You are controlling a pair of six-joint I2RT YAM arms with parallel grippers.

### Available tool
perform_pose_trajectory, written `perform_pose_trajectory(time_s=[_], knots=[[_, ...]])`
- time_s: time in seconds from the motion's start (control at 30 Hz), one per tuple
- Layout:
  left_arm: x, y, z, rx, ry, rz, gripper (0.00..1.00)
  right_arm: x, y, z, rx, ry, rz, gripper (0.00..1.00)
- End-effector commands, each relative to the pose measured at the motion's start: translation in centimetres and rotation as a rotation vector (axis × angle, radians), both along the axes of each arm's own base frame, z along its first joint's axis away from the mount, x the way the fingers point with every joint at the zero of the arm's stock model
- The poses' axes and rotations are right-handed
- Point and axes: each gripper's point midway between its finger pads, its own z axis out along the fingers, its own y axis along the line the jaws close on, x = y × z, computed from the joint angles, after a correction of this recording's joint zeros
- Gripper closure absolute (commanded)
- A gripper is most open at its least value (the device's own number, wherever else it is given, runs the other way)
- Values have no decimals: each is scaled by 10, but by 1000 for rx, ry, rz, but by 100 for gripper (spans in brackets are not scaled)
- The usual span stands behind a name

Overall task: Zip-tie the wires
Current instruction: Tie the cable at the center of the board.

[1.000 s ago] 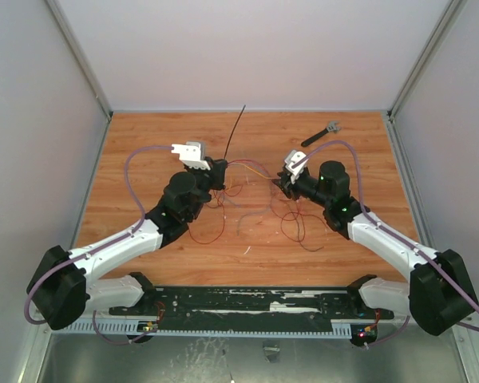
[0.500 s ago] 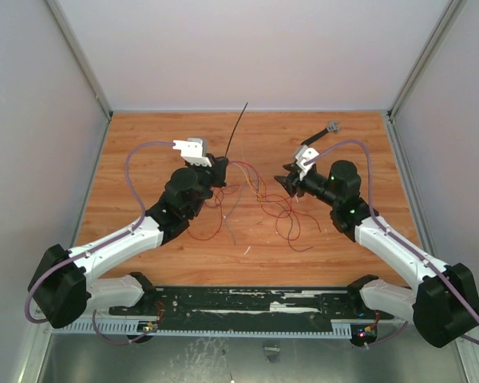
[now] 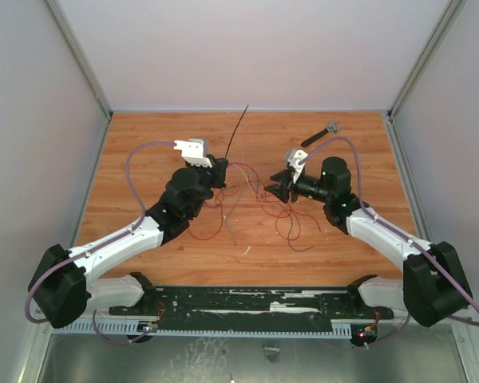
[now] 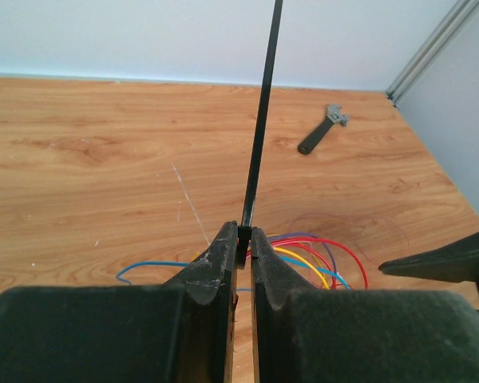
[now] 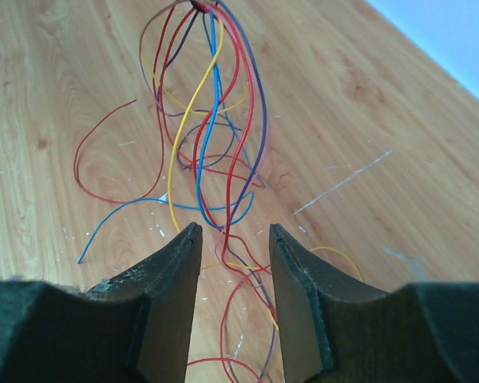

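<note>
1. The left jaws are staying clamped narrow on the lower end of the thin, straight black plastic zip tie point(image 4: 259, 120). It is standing nearly upright above the wooden counter point(image 3: 144, 144), leaning toward the back wall, just as it was a second ago.
2. The loose tangle of thin wires point(image 5: 211, 120), mostly red with yellow, blue and purple strands, is converging at the left jaws. From there it is fanning out over the middle of the counter toward the right arm. I cannot tell whether the strand ends are pinched together with the zip tie.
3. The right jaws are standing partly open, with several strands beyond the fingertips but none gripped.
4. A second ago the right jaws were narrower, and a few strands were arching up to them from the left arm. They have since let go and drawn back, and are now coming in again closer to the tangle.
5. The freed strands are sagging onto the counter, so the bundle is lying looser than it was.
6. This is looking like a regrasp. The right arm is probably lining up for a firmer hold on more strands.
7. The zip tie is already looped around the wires, so the task is looking well under way. The short black tool with a grey head point(image 4: 322, 128) is lying untouched near the far right corner.
</note>
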Motion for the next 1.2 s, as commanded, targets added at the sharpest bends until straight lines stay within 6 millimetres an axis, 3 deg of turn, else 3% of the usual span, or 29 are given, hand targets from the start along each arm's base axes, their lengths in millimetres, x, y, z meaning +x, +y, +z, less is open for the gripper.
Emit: perform_pose_trajectory(time_s=[0.0,0.27,0.53,0.83,1.17], knots=[[3,2,17,-30,-36,9,100,4,11,12,31,-25,66,60],[2,3,18,-32,-39,10,100,6,21,0,23,-3,98,61],[2,2,17,-34,-36,4,100,10,27,0,24,-15,107,73],[3,1,16,-33,-32,3,100,4,34,1,25,-9,148,100],[5,4,12,-24,-10,18,100,8,5,-8,-46,-15,-2,100]])
